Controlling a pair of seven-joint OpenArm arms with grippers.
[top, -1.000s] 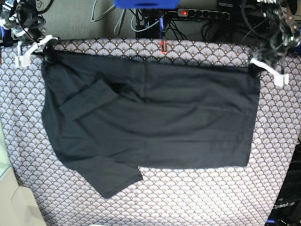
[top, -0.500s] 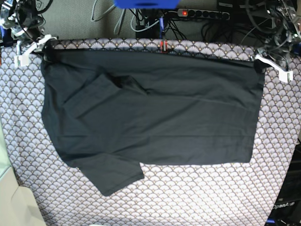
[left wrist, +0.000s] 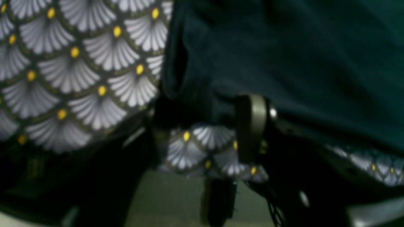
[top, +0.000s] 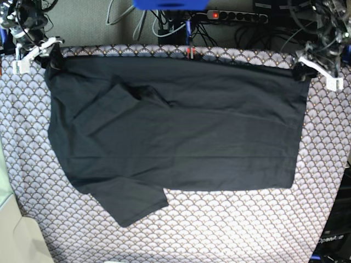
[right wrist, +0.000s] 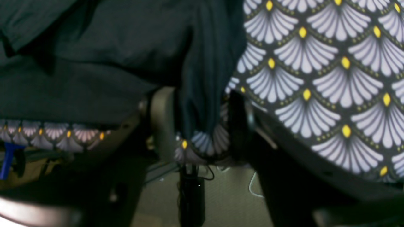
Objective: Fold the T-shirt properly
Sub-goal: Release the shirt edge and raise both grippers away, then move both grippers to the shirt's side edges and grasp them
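Plain charcoal T-shirt (top: 181, 131) on lilac scallop-patterned, yellow-dotted tablecloth (top: 230, 230).

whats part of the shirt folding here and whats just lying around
Part of the job:
T-shirt, spread flat
left gripper, at its far corner
right gripper, at the other far corner

Just there:
scallop-patterned tablecloth
power strip and cables behind the table
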